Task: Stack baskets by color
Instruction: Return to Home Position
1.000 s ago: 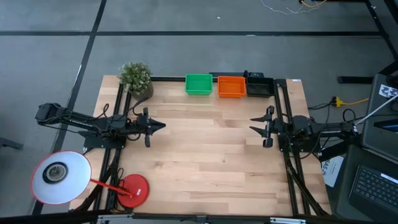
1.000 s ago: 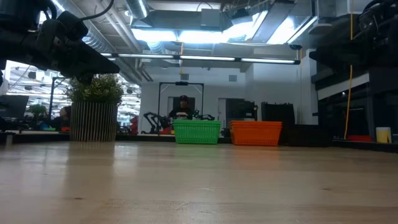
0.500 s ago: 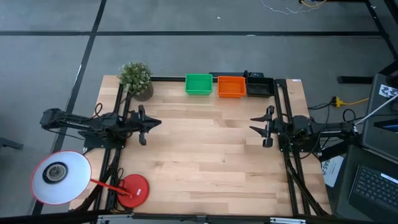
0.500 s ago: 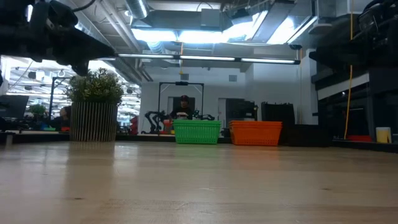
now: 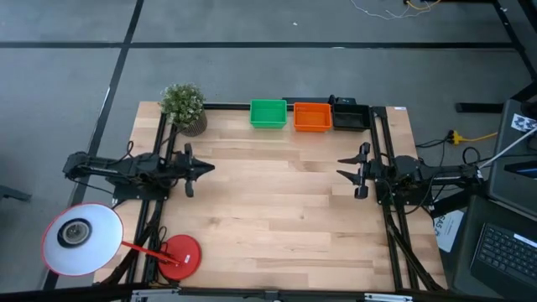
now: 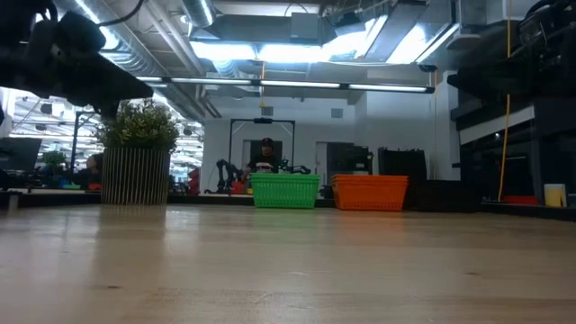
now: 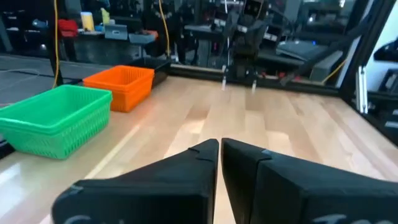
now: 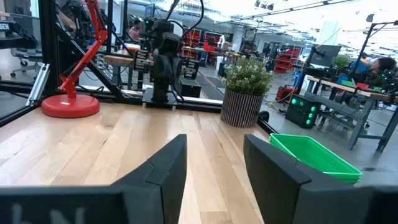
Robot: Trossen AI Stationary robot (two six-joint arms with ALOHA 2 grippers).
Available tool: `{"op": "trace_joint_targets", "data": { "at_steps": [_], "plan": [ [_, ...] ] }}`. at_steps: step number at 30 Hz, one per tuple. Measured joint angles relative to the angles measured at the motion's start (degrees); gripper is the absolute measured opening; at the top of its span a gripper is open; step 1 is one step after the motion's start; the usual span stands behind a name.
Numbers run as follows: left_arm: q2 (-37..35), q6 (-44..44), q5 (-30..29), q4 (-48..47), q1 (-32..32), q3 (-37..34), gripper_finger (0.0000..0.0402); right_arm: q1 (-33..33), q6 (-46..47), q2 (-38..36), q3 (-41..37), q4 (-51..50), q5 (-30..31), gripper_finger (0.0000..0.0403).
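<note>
Three baskets stand in a row at the table's far edge: green [image 5: 268, 113], orange [image 5: 312, 117], black [image 5: 351, 116]. Each rests bottom-down on the wood, shown also in the low view as green basket [image 6: 284, 190], orange basket [image 6: 370, 191] and black basket [image 6: 448, 194]. My left gripper [image 5: 210, 167] hovers level near the table's left edge, shut and empty, its fingertips [image 7: 208, 149] almost together. My right gripper [image 5: 340, 167] hovers level near the right edge, open and empty, with wood showing between its fingers [image 8: 168, 163].
A potted plant [image 5: 185, 106] stands at the far left corner. A red desk lamp base [image 5: 179, 256] and its white shade [image 5: 80, 239] sit at the near left corner. Bare wood lies between the two grippers and toward the near edge.
My left gripper has drawn back a little toward the table's left edge, staying level and shut. The baskets and my right arm have kept still.
</note>
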Motion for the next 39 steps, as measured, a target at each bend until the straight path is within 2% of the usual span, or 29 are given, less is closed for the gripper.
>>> {"op": "trace_joint_targets", "data": {
  "at_steps": [6,39],
  "plan": [
    [-1.88,0.0,-0.03,0.1,0.0,0.0,0.0011,0.0,-0.01,0.03,0.0,-0.01,0.0,0.016],
    [-1.81,0.0,-0.11,0.19,0.0,-0.06,0.0011,0.0,-0.01,0.22,0.0,-0.03,0.0,0.016]
  ]
}}
